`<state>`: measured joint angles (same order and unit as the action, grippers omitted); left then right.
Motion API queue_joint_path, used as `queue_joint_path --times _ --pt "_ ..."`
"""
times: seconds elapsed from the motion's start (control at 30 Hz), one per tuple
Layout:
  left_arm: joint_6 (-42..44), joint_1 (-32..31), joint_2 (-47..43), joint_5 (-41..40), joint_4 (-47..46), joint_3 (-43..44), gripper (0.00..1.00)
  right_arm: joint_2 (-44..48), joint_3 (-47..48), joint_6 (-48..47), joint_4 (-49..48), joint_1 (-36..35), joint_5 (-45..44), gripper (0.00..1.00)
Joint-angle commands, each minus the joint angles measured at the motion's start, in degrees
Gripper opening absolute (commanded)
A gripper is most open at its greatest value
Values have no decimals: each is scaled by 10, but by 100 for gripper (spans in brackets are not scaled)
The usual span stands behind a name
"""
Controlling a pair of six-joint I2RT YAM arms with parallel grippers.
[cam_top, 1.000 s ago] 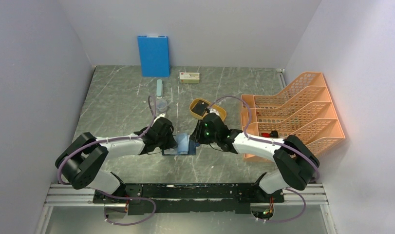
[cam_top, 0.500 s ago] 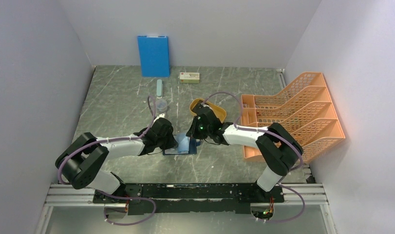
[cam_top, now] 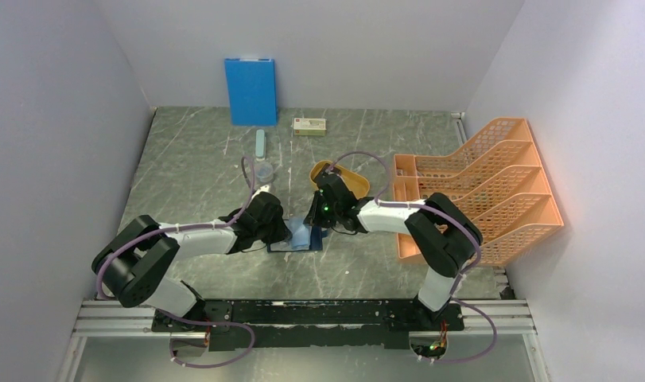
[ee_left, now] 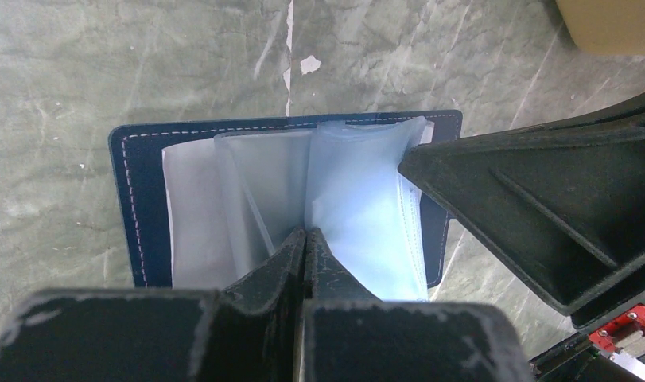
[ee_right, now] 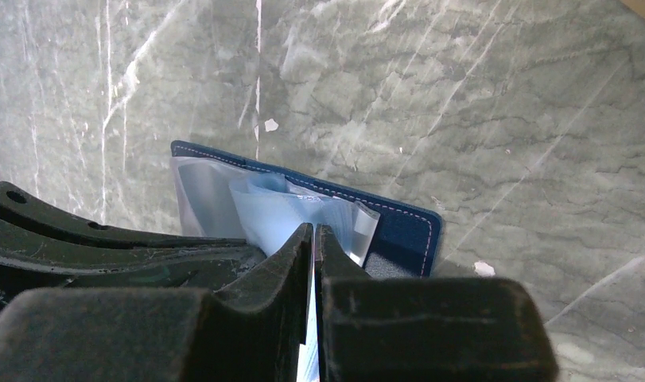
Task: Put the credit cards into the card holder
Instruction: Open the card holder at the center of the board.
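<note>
The dark navy card holder [cam_top: 303, 241] lies open on the table, its clear pale-blue sleeves fanned upward. It also shows in the left wrist view [ee_left: 136, 199] and the right wrist view [ee_right: 406, 227]. My left gripper [cam_top: 287, 231] [ee_left: 305, 232] is shut on one sleeve at its near edge. My right gripper [cam_top: 313, 223] [ee_right: 313, 228] is shut, with no card seen between the jaws. Its tip sits at the sleeves from the opposite side.
A yellow oval tray [cam_top: 359, 181] sits just behind the right gripper. An orange file rack [cam_top: 486, 183] stands at the right. At the back are a bright blue board [cam_top: 250, 91], a small box [cam_top: 309, 126], a pale green bar [cam_top: 260, 143] and a clear cup [cam_top: 263, 169].
My right arm has folded in and its gripper has moved left, closer over the card holder's sleeves. The left arm and the holder have stayed put.
</note>
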<state>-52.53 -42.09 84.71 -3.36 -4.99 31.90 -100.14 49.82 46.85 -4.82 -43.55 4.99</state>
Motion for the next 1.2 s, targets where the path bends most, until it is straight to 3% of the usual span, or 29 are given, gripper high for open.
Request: queue_joint_path --times 0.0,0.7,1.17 --pt "9 3 31 -2 65 -31 5 -12 8 -4 14 6 -4 9" --pt "6 3 37 -1 61 -32 5 -10 -15 -11 5 15 0 11" --pt "8 3 31 2 59 -28 5 -19 35 -78 46 -24 -10 27"
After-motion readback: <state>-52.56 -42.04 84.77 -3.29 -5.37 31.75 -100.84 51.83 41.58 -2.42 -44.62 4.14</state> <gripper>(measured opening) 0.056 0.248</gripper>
